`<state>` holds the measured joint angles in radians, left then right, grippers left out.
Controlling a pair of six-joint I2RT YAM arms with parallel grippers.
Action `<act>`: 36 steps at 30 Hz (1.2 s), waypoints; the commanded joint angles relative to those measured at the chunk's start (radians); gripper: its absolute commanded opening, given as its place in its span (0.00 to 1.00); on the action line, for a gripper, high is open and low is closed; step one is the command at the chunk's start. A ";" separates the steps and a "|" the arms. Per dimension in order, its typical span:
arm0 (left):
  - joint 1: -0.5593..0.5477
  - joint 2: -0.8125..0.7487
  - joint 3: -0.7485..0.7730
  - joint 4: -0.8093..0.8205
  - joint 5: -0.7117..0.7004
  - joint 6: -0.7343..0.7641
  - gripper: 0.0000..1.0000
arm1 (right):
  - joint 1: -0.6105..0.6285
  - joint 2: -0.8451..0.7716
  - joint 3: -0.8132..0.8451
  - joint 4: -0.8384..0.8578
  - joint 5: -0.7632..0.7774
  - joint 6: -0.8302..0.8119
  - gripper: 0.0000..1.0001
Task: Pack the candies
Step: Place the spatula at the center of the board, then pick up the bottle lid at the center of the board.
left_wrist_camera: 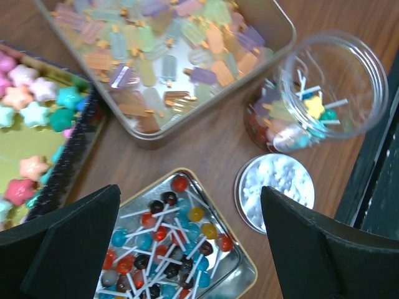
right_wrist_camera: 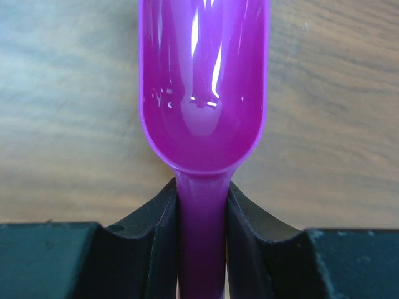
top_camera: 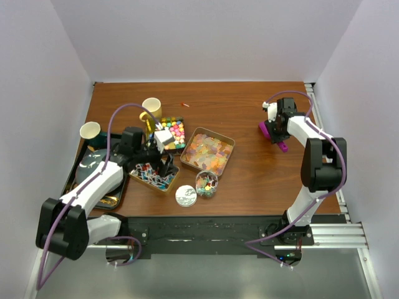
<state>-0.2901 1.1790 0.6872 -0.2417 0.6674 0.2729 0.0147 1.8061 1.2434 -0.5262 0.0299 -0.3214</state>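
Red, blue and dark lollipops (left_wrist_camera: pixel 163 233) on white sticks fill a small silver tin (left_wrist_camera: pixel 244 269). My left gripper (left_wrist_camera: pixel 190 249) hangs open above it with nothing between its fingers (left_wrist_camera: pixel 68 243); the top view shows this gripper (top_camera: pixel 161 168) over the same tin (top_camera: pixel 141 179). Bright star candies (left_wrist_camera: pixel 34 106) lie in a tray on the left. Pale orange and pastel ice-lolly shaped pieces (left_wrist_camera: pixel 156 62) fill a bigger tin (top_camera: pixel 207 151). A clear jar (left_wrist_camera: pixel 368 81) holds mixed candies. At the far right, my right gripper (right_wrist_camera: pixel 201 243) is shut on the purple scoop's handle (right_wrist_camera: pixel 202 93).
The jar's round lid (left_wrist_camera: pixel 274 193) lies beside the lollipop tin. Two cups (top_camera: pixel 151 107) (top_camera: pixel 90 130) stand at the back left. A dark tray (top_camera: pixel 93 174) sits by the table's left edge. One red lollipop (top_camera: pixel 185 103) lies loose on the wood.
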 commanded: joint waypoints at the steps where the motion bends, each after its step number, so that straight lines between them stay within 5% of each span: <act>1: -0.058 -0.058 -0.060 0.010 -0.002 0.170 1.00 | -0.001 0.027 0.033 0.152 -0.070 0.002 0.00; 4: -0.075 -0.053 -0.086 0.016 0.011 0.232 1.00 | -0.001 0.068 0.065 0.138 -0.090 0.002 0.18; 5: -0.081 -0.048 -0.089 0.007 0.024 0.239 1.00 | 0.001 0.076 0.071 0.131 -0.097 0.008 0.35; 12: -0.228 0.007 -0.112 0.001 -0.009 0.345 1.00 | -0.005 -0.003 0.059 0.081 -0.113 0.053 0.73; 14: -0.253 0.036 -0.109 -0.005 0.007 0.353 1.00 | -0.009 -0.042 0.038 0.081 -0.146 0.068 0.90; 25: -0.351 0.166 -0.038 -0.076 -0.052 0.431 1.00 | -0.010 -0.174 0.019 0.109 -0.309 0.191 0.92; 36: -0.432 0.203 -0.052 -0.076 -0.109 0.407 1.00 | -0.012 -0.198 0.016 0.114 -0.370 0.116 0.92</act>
<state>-0.7059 1.3773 0.6228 -0.3141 0.5919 0.6739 0.0063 1.6417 1.2671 -0.4347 -0.2909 -0.1837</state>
